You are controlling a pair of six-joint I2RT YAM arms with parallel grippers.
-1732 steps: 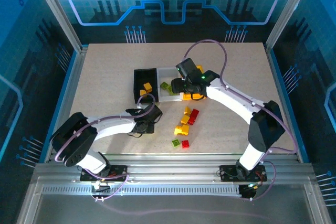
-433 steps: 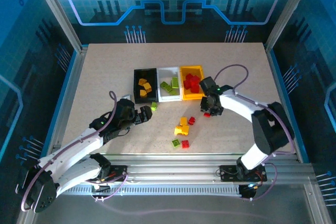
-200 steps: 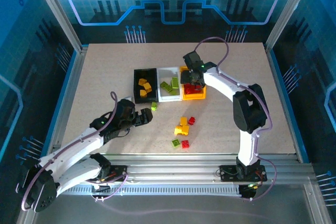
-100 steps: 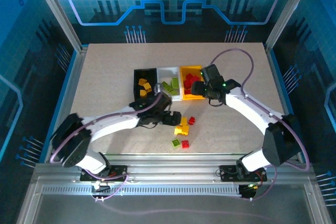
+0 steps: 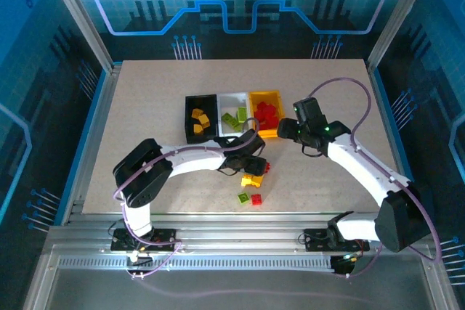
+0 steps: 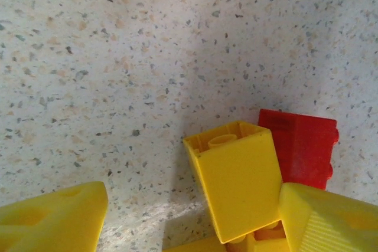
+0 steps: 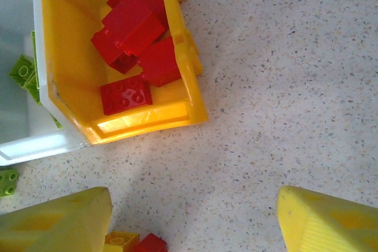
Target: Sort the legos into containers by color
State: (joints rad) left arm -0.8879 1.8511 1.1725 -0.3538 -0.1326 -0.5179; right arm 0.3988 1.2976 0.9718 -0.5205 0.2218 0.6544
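The left pincer [image 6: 192, 219] sits low over the loose pile near the middle of the bench [image 5: 145, 99]. Its yellow fingers are spread. A yellow brick [image 6: 239, 187] lies tipped between them, close against the right-hand finger in the wrist view, with a clear gap to the other finger, so nothing is clamped. A red brick [image 6: 301, 149] touches the yellow brick's far side. Past these two the speckled surface is bare.

The right pincer [image 7: 192, 216] hovers over bare bench just off the near right corner of the yellow bin [image 7: 65, 28]. Its fingers are wide and hold nothing.

The yellow bin holds a heap of red bricks [image 7: 139, 33]. The white bin [image 7: 35, 146] stands against its left wall and holds green bricks [image 7: 20, 69]. A stray green brick [image 7: 7, 181] lies on the bench just outside the white bin's near rim. The black bin [image 5: 201, 101] closes the row on the left, with yellow-orange bricks [image 5: 200, 117] inside.

Toward the near edge, a green piece [image 5: 243, 197] and a red piece [image 5: 256, 199] lie side by side, apart from the pile. The left arm stretches across the ground in front of the black and white bins. The bench is open to the left of the row, behind it, and along the whole right side.
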